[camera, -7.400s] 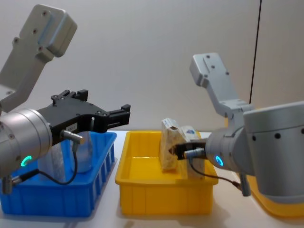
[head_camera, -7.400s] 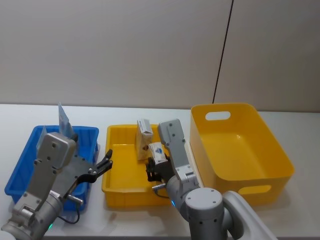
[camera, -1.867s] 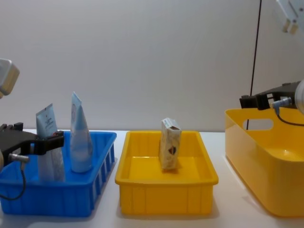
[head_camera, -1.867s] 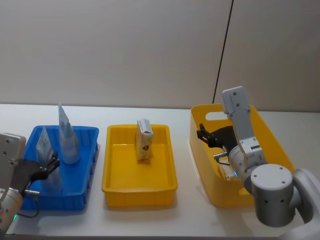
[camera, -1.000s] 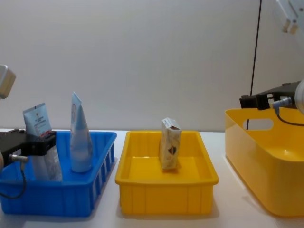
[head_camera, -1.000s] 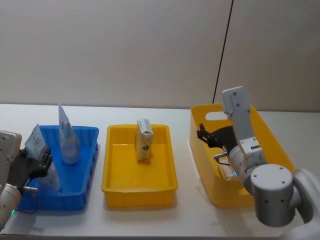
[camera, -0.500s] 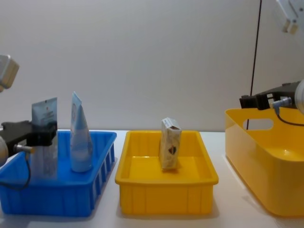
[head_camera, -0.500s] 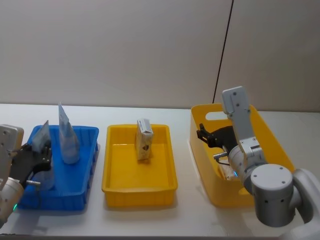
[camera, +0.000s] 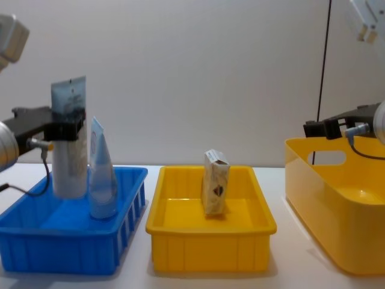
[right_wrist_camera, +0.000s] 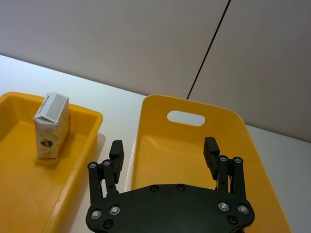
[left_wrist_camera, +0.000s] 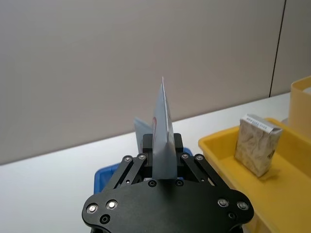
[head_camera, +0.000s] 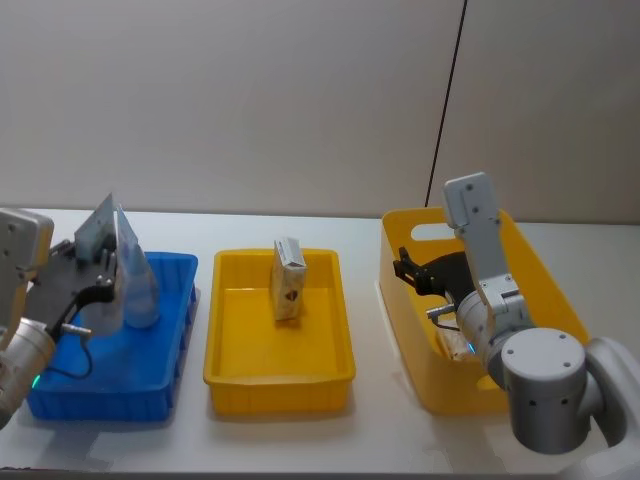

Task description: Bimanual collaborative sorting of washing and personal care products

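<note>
Where the blue bin (head_camera: 100,405) stands at the left of the worktop (head_camera: 380,432), the left jaws are pinching one pale tube (camera: 69,162) and holding it upright over the bin's left half. The jaws grip it from both flat sides, just below the crimped end, which points up. In the left wrist view the tube (left_wrist_camera: 163,141) stands edge-on between the two jaws, rising well past their tips. Its lower end hangs inside the bin's outline in the chest view. Whether it touches the floor cannot be told.

A second tube (camera: 102,174) stands in the same bin, just to the right of the held one, crimped end up, wide end on the bin floor. The two tubes are close, and from the head view the held tube (head_camera: 98,228) partly overlaps the standing one (head_camera: 135,275).

In the middle, a shallow yellow tray (head_camera: 225,365) holds one printed carton (head_camera: 288,280), upright near the tray's far end and apart from both arms.

At the right sits a deep yellow bin (head_camera: 545,300) with a handle slot in its far wall. The right jaws hover above its left rim, spread wide with nothing between them; the right wrist view shows the bin's bare floor (right_wrist_camera: 194,141) between them and the carton (right_wrist_camera: 51,128) off to the left.
</note>
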`<state>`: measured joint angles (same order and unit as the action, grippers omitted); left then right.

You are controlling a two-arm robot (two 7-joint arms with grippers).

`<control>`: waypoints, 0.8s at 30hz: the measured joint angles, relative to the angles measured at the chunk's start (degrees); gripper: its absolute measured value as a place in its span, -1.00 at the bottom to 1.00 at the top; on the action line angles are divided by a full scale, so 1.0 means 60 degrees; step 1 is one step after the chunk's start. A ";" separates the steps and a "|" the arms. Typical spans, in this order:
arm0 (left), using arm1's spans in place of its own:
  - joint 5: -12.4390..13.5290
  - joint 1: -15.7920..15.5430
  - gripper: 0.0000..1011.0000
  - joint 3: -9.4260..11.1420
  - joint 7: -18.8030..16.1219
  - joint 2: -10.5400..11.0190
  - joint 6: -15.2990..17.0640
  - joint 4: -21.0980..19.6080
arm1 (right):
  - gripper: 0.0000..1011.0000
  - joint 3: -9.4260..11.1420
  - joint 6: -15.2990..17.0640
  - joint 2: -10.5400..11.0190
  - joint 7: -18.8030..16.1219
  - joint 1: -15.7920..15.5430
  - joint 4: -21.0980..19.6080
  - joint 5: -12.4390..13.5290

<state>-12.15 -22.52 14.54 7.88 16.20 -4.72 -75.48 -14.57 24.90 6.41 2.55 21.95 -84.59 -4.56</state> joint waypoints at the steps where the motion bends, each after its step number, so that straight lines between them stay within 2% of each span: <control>1: 0.0009 0.0011 -0.62 -0.0001 0.0003 0.0009 0.0007 -0.0086 | 0.99 0.0000 0.0000 0.0000 0.0000 0.0000 0.0000 0.0001; 7: 0.0124 0.0097 -0.62 -0.0002 0.0073 0.0077 0.0149 -0.0833 | 0.99 0.0000 0.0000 0.0000 0.0000 0.0000 0.0000 0.0000; 14: 0.0205 0.0092 -0.62 0.0102 0.0289 0.0100 0.0249 -0.1362 | 0.99 0.0000 0.0000 0.0000 0.0000 0.0000 0.0000 0.0001; 24: 0.0296 -0.0157 -0.62 0.0444 0.0886 0.0086 0.0271 -0.1668 | 0.99 0.0000 0.0000 0.0000 0.0000 0.0000 0.0000 0.0000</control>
<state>-10.37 -23.46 17.20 13.19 16.71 -3.10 -85.49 -14.57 24.91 6.41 2.55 21.95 -84.59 -4.56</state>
